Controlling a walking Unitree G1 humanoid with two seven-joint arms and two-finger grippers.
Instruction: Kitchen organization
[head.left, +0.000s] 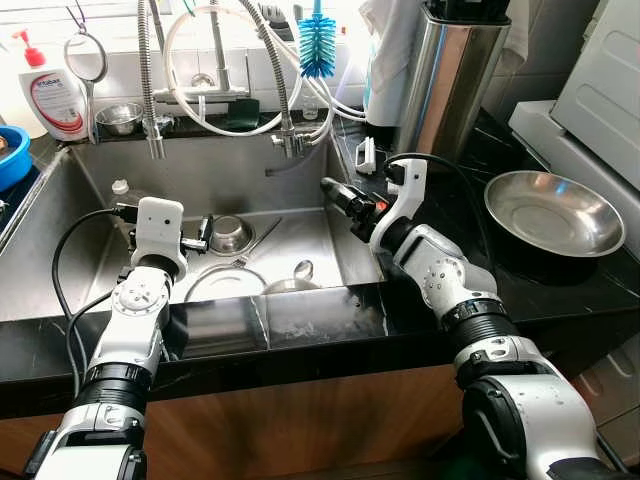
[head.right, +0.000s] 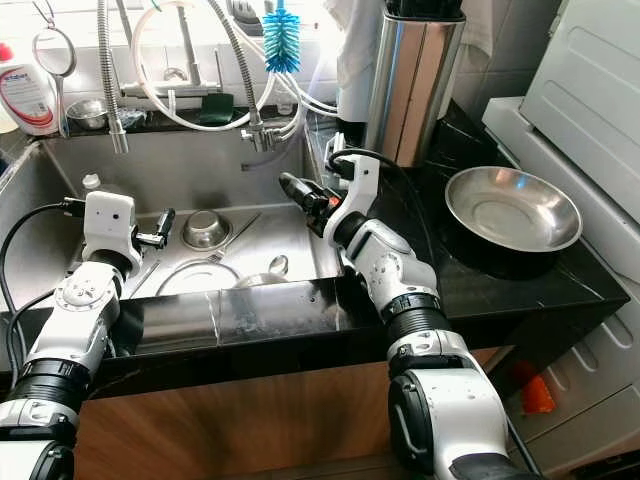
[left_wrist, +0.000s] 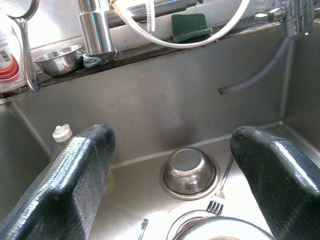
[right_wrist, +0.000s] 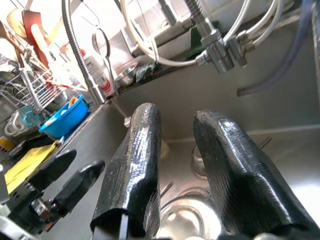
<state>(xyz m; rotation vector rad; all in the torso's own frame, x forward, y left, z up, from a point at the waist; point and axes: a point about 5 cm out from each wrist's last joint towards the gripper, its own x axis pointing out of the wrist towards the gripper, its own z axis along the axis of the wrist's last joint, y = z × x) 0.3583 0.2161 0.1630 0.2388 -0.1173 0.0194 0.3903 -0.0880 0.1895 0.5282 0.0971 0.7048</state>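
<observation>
Both grippers are hovering over the sink (head.left: 90, 270): left gripper (left_wrist: 170, 185) spread wide above a bowl (left_wrist: 189, 171), right gripper (right_wrist: 175, 165) slightly parted, empty.

Left hand (left_wrist: 170, 185) fingers spread wide, right hand (right_wrist: 175, 170) fingers slightly parted, both arms reaching forward

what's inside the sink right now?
In the sink: a small steel bowl upside down, a fork, a plate, a spoon, a white-capped bottle. The counter edge hides the near floor.

2 small steel bowls (head.left: 229, 234) (head.left: 120, 117), 1 large bowl (head.left: 555, 212), 1 fork (head.left: 255, 245), 1 blue brush (head.left: 318, 45).
</observation>
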